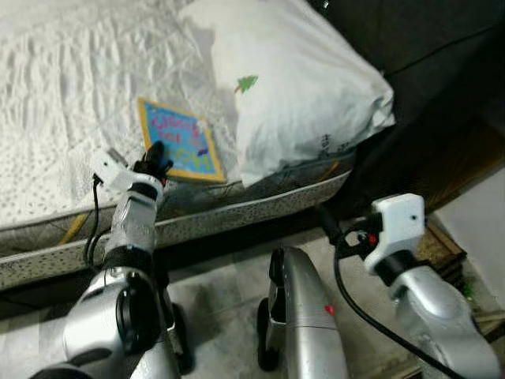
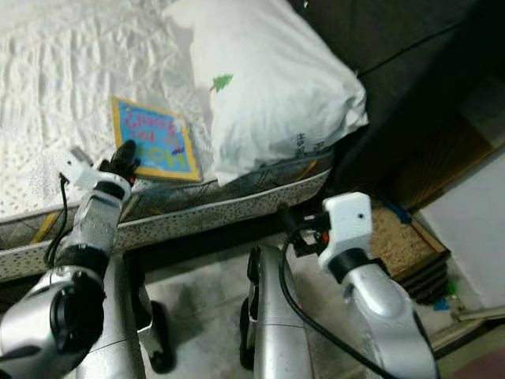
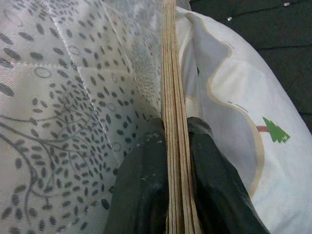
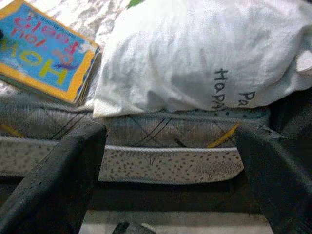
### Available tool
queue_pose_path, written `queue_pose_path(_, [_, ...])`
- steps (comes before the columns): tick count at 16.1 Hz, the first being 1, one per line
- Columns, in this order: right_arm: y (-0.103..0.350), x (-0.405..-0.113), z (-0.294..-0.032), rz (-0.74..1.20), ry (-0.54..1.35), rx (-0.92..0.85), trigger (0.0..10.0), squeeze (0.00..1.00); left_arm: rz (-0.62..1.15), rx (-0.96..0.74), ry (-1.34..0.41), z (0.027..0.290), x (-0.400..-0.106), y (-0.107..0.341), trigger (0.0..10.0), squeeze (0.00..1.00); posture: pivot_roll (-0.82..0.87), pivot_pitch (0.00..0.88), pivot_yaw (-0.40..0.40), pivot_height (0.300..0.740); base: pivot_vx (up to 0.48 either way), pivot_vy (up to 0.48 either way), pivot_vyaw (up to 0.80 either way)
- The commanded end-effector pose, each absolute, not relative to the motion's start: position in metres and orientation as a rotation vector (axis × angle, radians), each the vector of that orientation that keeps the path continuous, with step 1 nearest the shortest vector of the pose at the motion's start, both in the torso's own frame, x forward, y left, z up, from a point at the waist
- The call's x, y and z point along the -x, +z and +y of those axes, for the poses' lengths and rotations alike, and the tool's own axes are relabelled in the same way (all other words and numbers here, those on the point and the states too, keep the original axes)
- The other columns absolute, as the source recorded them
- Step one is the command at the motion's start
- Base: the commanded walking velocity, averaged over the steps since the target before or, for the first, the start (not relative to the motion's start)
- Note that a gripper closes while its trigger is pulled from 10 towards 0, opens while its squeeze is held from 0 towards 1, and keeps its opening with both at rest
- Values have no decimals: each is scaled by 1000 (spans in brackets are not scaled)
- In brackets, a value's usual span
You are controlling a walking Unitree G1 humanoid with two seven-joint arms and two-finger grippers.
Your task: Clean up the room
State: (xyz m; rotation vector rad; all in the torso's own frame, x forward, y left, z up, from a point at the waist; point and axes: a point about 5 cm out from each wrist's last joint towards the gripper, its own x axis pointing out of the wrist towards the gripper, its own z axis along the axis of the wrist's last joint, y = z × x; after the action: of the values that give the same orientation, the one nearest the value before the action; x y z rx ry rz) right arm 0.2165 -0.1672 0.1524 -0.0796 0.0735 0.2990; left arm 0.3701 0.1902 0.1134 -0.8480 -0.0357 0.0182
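On the bed, near its edge, lies a picture book (image 1: 179, 150) with a blue cover and yellow border, just beside a big white pillow (image 1: 292, 83). The left gripper (image 1: 155, 160) pinches the near edge of the book, one black finger (image 3: 144, 190) on each side of the pages, likely so it can lift the book off the white bedspread (image 1: 71, 95) and put it away. The right gripper (image 1: 327, 223) hangs over the floor by the mattress (image 4: 170, 161), fingers spread wide and holding nothing, so it seems to be waiting its turn.
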Motion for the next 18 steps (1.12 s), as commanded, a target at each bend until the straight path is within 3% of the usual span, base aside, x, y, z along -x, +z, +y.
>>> queue_pose_path(1, [152, -210, -175, 101, 284, 87, 10000, 0, -77, 851, 6, 192, -375, 122, 10000, 0, -326, 256, -139, 514, 0, 0, 0])
queue_pose_path(7, [155, -201, -177, 129, 286, 87, 10000, 0, -44, 853, 24, 200, -387, 137, 10000, 0, -347, 278, -140, 514, 0, 0, 0])
queue_pose_path(18, [154, -209, -172, 128, 302, 84, 10000, 0, 171, 857, -73, 143, -379, 104, 10000, 0, -319, 260, -133, 514, 0, 0, 0])
